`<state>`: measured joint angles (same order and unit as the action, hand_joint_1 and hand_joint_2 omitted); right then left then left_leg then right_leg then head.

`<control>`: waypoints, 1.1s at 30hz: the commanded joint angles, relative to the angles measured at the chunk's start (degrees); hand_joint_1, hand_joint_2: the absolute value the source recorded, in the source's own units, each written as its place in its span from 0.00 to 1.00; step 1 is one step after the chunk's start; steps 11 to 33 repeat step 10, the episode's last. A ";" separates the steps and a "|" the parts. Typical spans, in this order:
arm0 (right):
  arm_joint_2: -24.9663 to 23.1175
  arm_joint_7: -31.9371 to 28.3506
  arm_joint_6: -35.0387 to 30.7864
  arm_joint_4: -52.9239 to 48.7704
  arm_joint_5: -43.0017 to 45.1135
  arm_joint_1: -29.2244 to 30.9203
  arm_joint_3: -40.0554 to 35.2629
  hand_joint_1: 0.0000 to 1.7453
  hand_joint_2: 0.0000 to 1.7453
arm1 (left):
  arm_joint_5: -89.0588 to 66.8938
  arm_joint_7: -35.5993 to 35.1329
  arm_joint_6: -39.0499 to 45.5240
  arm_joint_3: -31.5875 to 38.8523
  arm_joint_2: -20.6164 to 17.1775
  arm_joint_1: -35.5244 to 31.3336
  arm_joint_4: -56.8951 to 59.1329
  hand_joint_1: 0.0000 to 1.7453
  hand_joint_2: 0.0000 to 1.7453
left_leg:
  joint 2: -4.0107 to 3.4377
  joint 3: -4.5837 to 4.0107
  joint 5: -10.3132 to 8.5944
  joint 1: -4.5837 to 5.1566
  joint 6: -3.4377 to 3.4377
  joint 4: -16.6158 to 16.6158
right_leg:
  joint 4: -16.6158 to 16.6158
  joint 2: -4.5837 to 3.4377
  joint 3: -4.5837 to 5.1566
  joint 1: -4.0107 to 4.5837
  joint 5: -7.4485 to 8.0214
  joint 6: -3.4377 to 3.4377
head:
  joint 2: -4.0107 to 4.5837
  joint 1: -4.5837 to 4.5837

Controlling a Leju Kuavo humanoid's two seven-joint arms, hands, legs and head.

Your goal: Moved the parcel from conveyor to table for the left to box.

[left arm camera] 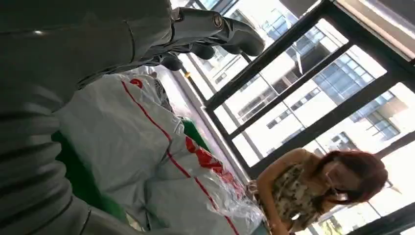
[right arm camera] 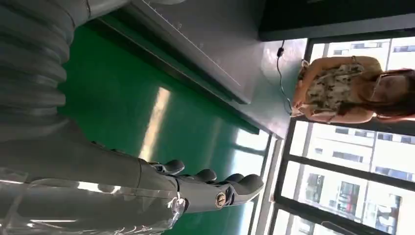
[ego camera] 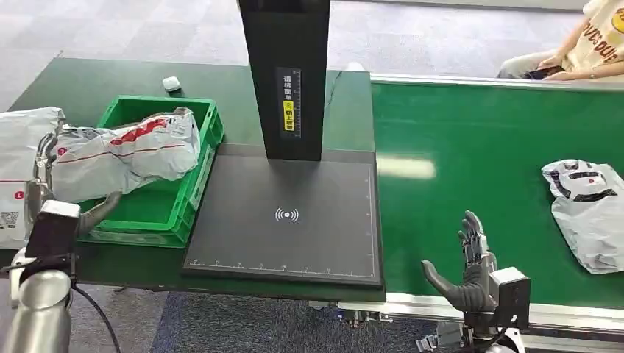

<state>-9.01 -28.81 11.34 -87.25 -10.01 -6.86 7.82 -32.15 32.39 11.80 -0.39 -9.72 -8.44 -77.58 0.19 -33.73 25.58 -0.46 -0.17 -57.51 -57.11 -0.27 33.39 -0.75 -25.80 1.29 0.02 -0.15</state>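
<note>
A green conveyor belt (ego camera: 471,147) runs along the robot's right, beside a dark green table (ego camera: 96,81) holding a black scanning mat (ego camera: 287,220) under a black post (ego camera: 283,73). A white and grey parcel (ego camera: 589,209) lies on the belt, well apart from the right hand (ego camera: 471,268), which waits over the belt's near edge with fingers spread, holding nothing, likely ready to receive it. A green crate (ego camera: 193,173) on the table holds a white bag with red print (ego camera: 129,154). The left hand (ego camera: 81,213) sits at the crate's near corner, fingers apart and empty.
</note>
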 commanded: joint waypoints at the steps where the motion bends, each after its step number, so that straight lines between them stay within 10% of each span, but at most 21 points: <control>1: 0.21 0.43 -0.26 0.88 0.01 0.89 -0.78 0.00 1.00 | 0.63 -0.05 -1.17 3.41 4.53 4.60 -10.12 0.00 1.00 | -0.04 0.16 0.03 -0.01 0.02 0.05 | 0.03 0.00 -0.14 0.02 -0.03 -0.07 | 0.00 -0.07; 10: 1.57 -0.04 -0.57 3.68 0.13 2.60 -5.18 0.00 1.00 | 18.19 6.49 -18.28 2.49 9.82 12.31 -16.52 0.00 1.00 | -0.14 0.18 0.05 -0.01 -0.01 0.06 | 0.06 -0.12 -0.17 0.02 0.01 -0.02 | 0.00 -0.04; 33: 1.57 -0.04 -0.57 3.68 0.13 2.60 -5.18 0.00 1.00 | 18.19 6.49 -18.28 2.49 9.82 12.31 -16.52 0.00 1.00 | -0.14 0.18 0.05 -0.01 -0.01 0.06 | 0.06 -0.12 -0.17 0.02 0.01 -0.02 | 0.00 -0.04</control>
